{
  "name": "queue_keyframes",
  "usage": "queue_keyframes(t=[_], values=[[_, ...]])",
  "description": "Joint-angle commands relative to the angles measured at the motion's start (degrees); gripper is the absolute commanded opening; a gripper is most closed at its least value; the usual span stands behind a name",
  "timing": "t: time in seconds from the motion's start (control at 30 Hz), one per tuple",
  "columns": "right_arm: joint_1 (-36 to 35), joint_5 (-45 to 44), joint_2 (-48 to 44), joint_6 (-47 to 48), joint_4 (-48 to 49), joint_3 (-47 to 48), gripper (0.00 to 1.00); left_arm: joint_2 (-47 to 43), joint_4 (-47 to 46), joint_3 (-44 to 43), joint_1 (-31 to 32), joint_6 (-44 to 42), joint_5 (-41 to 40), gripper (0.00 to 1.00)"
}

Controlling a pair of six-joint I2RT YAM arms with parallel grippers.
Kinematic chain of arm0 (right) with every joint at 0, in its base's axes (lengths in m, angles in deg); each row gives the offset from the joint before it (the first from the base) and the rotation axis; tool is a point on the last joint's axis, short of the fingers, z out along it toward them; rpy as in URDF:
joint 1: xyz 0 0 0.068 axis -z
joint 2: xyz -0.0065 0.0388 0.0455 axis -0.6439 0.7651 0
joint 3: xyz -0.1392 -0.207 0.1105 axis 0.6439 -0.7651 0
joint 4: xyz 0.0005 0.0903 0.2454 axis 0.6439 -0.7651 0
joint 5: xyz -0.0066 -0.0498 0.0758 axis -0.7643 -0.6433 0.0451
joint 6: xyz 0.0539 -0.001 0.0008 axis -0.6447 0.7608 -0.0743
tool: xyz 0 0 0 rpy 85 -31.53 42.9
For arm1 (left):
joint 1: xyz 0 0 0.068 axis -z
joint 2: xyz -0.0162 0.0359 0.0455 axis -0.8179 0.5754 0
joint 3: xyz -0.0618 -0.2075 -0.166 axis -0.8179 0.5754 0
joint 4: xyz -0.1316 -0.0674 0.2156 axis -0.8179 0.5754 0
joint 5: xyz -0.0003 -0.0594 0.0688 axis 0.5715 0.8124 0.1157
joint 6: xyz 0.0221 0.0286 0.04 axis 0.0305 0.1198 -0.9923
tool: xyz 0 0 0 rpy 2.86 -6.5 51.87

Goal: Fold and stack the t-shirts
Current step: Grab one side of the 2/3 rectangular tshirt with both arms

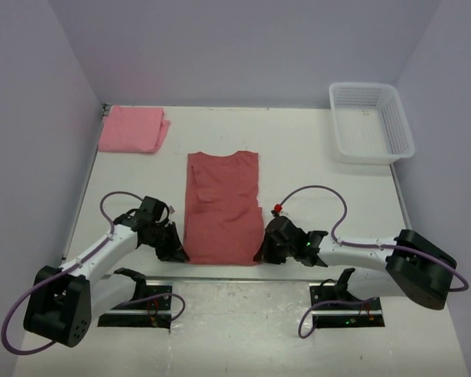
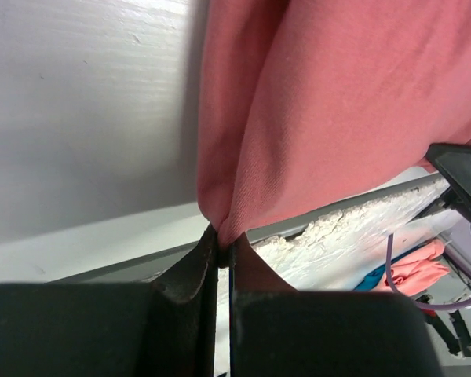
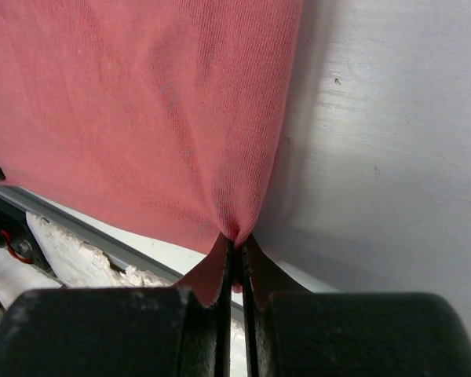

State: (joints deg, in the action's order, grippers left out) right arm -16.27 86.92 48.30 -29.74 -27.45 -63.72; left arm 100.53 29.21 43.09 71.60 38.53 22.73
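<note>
The brick-red t-shirt (image 1: 222, 207) lies flat in the middle of the table, folded into a long narrow strip with its collar at the far end. My left gripper (image 1: 177, 251) is shut on its near left corner, and the left wrist view shows the cloth (image 2: 314, 118) pinched between the jaws of that gripper (image 2: 222, 250). My right gripper (image 1: 263, 253) is shut on the near right corner, and the right wrist view shows the cloth (image 3: 141, 118) pinched between the jaws of that gripper (image 3: 237, 242). The lighter pink t-shirt (image 1: 133, 129) lies folded at the far left corner.
A white plastic lattice basket (image 1: 370, 122) stands at the far right corner. The table's near edge (image 1: 220, 271) runs close to both grippers. Lilac walls close the left, back and right sides.
</note>
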Motion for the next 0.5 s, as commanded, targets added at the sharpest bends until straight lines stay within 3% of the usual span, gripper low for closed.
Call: queue_keyframes(t=[0.0,0.47], values=[[-0.24,-4.44,-0.09,2.44,-8.92,-1.25,0.0,-1.88,3.89,-0.67,1.54,1.63,-2.14,0.0],[-1.12,-4.88,-5.8,3.76,-13.49,0.07,0.0,-3.28,4.59,-2.24,1.99,-0.3,-1.17,0.0]])
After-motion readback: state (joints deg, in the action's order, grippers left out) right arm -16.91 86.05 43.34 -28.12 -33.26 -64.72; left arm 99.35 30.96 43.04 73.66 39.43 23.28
